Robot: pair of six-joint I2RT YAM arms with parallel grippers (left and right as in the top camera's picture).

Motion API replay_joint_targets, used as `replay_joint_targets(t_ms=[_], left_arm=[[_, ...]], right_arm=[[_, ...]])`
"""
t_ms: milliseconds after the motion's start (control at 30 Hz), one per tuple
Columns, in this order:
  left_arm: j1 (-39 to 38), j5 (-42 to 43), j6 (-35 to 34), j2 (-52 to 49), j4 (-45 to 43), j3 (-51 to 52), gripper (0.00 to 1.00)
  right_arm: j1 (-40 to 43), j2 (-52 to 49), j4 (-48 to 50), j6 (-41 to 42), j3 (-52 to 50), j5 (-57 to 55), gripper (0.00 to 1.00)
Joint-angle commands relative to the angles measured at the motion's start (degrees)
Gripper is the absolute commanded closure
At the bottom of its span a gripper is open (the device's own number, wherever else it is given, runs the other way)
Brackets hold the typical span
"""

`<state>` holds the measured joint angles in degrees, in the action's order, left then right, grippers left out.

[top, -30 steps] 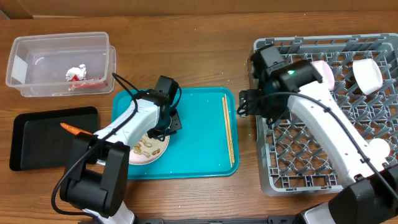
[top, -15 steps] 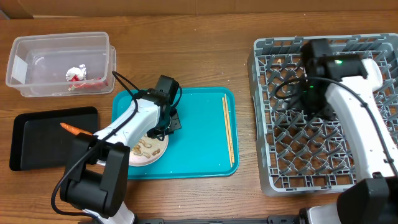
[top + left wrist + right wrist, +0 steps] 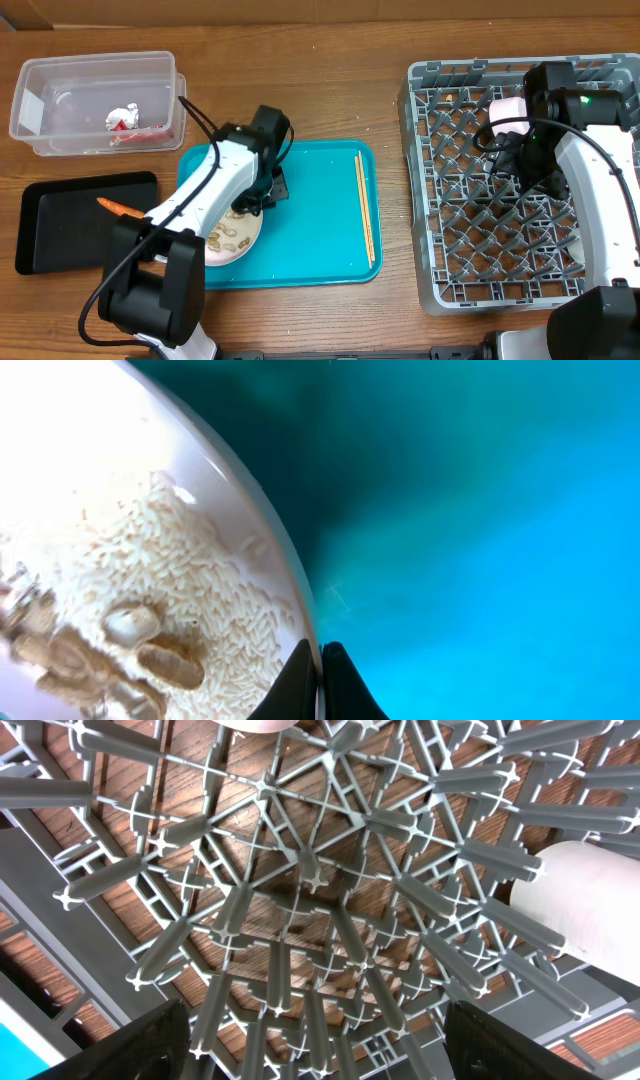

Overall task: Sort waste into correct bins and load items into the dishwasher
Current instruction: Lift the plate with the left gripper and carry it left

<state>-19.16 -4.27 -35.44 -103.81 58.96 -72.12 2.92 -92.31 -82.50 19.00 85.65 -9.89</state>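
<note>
L arm (image 3: 205, 190) reaches over the teal tray (image 3: 320, 250). Its jaws are pressed together on the rim of the white plate (image 3: 70, 450), pinching the edge nearest tray centre. Rim grip makes sense: plate, now being lifted, lay flat, no other hold. It's loaded w/ rice (image 3: 210, 590) + peanut-like scraps (image 3: 165, 660), so prob. it gets tipped into a bin before racking.

Chopsticks (image 3: 366, 210) lie side by side on tray's right part, well apart from plate. Clear tub (image 3: 95, 75) at far left holds foil wad (image 3: 122, 117) + red wrapper (image 3: 145, 133). Black tray (image 3: 60, 235) beside it, nearer the robot, has the carrot (image 3: 118, 209).

R arm (image 3: 590, 180) hangs over the grey rack (image 3: 450, 260), jaws spread wide, nothing between, only lattice under them. A white dish (image 3: 507, 108) sits among the pegs nr rack's back; bowl or cup, can't tell.

Risk: scraps slide off if plate tilts too early.
</note>
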Motion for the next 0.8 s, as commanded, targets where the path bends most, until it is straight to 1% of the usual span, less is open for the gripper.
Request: replay_joint_targets(t_ms=[0,200,467,767], left_arm=[[-0.1,-2.3,1.0,-0.9,1.9,-4.1,0.96],[0.0,-2.6,0.9,-0.9,4.7,-6.4,0.96],[0.0,-6.7,0.7,-0.9,8.2,-8.5,0.96],[0.1,-9.4,0.7,-0.9,11.8,-11.9,0.96]], right_arm=[[0.3,1.5,0.2,-0.4,-0.1,-0.6,0.16],[0.3,1.5,0.3,-0.4,-0.1,-0.6,0.16],[0.3,1.5,0.3,-0.4,-0.1,-0.6,0.16],[0.3,1.5,0.3,-0.4,-0.1,-0.6,0.16]])
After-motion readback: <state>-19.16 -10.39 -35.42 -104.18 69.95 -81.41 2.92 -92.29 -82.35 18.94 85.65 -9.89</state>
